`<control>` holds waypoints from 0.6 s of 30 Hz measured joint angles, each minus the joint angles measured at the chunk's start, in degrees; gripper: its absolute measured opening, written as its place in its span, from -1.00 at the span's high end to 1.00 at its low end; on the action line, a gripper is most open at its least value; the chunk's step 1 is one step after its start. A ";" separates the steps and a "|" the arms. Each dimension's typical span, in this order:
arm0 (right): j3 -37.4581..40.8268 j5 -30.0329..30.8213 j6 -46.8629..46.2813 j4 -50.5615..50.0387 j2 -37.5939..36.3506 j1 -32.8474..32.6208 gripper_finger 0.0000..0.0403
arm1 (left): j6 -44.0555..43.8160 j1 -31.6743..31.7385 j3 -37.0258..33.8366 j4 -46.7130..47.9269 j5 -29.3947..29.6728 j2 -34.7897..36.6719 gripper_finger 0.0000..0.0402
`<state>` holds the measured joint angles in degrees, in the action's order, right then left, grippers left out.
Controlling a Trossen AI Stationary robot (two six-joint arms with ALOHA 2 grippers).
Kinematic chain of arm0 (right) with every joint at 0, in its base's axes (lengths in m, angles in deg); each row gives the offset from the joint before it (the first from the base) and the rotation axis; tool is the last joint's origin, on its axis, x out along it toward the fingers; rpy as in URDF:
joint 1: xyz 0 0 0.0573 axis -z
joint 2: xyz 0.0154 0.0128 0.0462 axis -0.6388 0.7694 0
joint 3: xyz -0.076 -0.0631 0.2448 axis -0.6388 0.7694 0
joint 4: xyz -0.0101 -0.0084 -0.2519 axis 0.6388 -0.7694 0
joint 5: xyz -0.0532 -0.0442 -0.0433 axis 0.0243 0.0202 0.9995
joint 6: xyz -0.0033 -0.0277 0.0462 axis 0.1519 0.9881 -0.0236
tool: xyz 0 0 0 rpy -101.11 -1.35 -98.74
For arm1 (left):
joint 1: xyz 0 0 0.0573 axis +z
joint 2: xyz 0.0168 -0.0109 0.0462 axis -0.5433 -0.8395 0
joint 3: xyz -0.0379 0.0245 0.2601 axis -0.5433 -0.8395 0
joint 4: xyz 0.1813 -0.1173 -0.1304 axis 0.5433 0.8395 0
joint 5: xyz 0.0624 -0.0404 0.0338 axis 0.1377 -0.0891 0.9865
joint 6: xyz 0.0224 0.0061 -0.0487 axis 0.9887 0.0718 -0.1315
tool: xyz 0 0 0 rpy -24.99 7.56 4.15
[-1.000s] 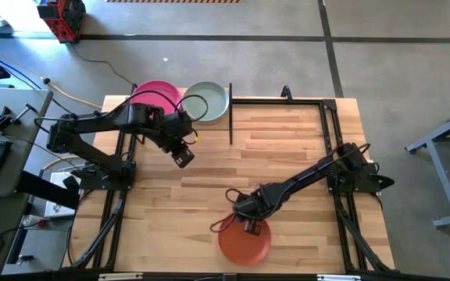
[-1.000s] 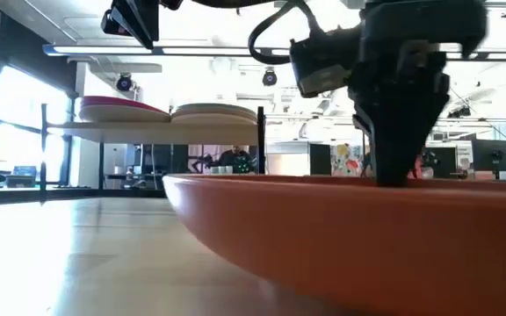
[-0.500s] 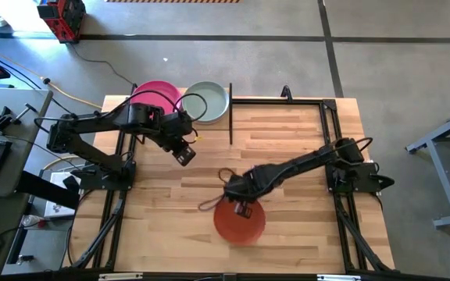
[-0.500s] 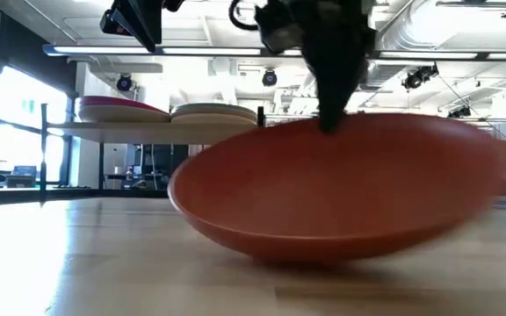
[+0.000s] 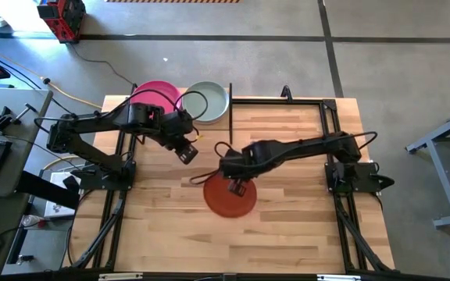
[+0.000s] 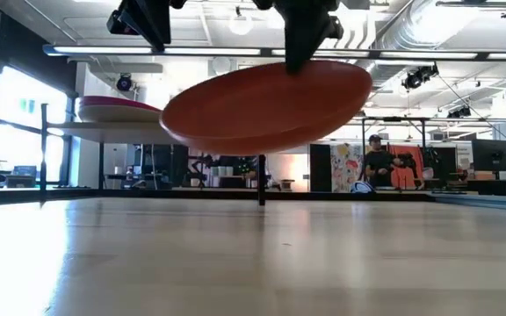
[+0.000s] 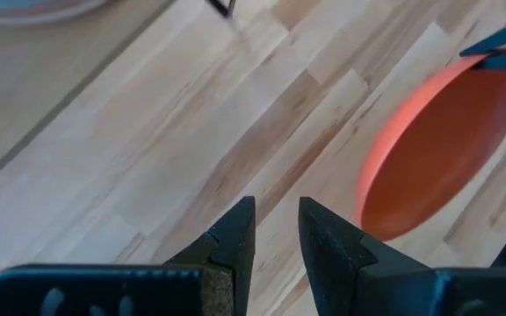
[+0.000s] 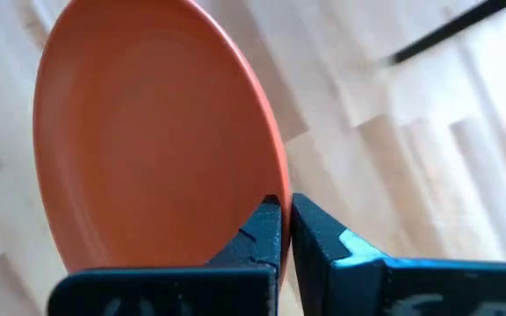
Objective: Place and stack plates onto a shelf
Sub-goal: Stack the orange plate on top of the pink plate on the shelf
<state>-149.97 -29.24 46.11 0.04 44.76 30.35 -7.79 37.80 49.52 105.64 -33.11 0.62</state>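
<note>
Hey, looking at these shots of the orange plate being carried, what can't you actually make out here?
- Shelf top, low view: seen edge-on, so the number of stacked plates is unclear.
- Shelf, high view: mostly covered by the magenta plate and pale green plate.
- Orange plate, left wrist view: cut off by the picture's edge.

Right gripper (image 5: 236, 187) clamped, raised mid-table
</note>
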 joint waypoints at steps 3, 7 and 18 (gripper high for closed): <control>-2.33 1.70 -0.02 -3.39 0.00 0.84 1.00 | 0.04 0.50 0.00 -1.29 0.17 0.02 0.61; -5.31 3.81 -0.02 -6.30 0.00 2.40 1.00 | 0.04 1.15 0.00 -1.65 0.20 0.02 0.61; -14.09 7.04 1.15 -14.22 -0.02 6.00 1.00 | 2.69 2.00 0.00 -6.60 -0.53 0.04 0.61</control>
<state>-164.06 -22.20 47.26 -14.18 44.74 36.35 -5.10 39.81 49.52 99.04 -33.64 0.66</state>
